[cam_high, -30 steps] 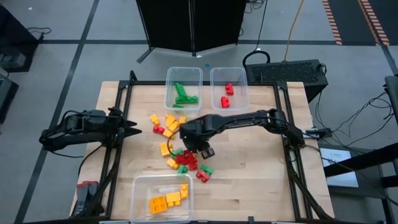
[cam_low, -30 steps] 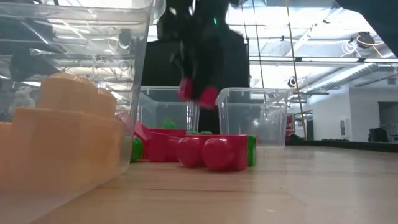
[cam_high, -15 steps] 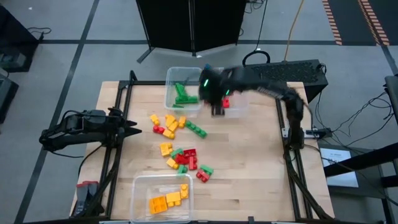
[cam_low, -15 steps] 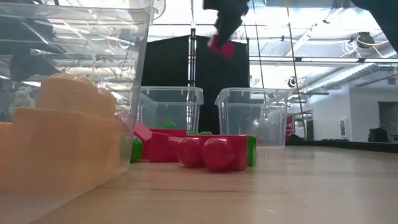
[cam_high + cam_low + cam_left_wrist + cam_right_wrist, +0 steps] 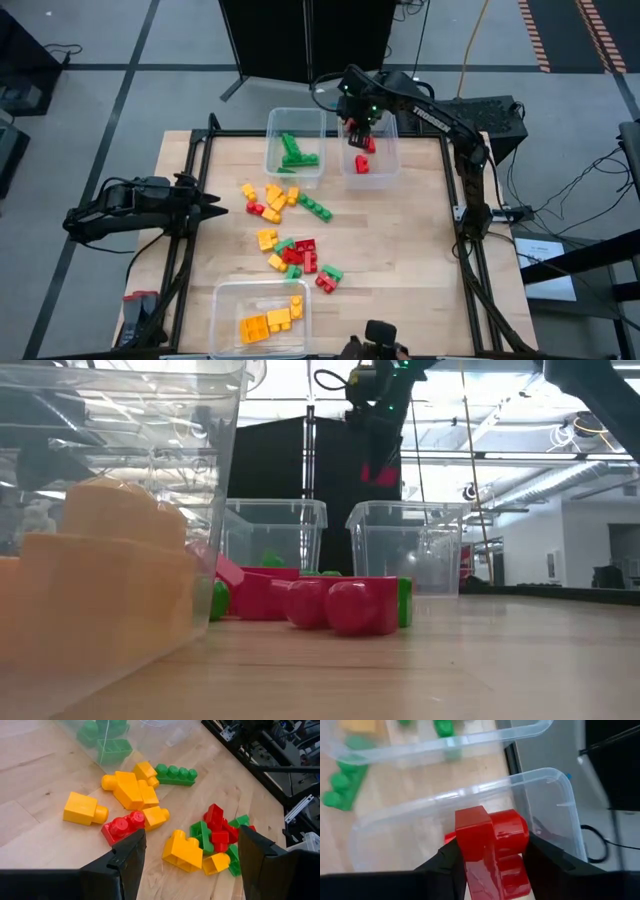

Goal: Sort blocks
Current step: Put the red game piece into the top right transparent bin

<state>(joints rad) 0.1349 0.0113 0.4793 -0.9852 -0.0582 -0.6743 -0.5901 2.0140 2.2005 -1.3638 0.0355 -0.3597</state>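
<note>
Clamped in my right claw [image 5: 492, 857], a glossy studded red block [image 5: 492, 847] shows here, above the clear tub [image 5: 555, 800].

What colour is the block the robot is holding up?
Red, clearest in the right wrist view.

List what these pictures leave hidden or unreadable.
- High view: red block in the right gripper, covered by the arm.
- Low view: red tub contents, blurred behind its wall.
- Right wrist view: red tub floor, blocked by the held block.
- Low view: left gripper, obscured by the near tub.
</note>
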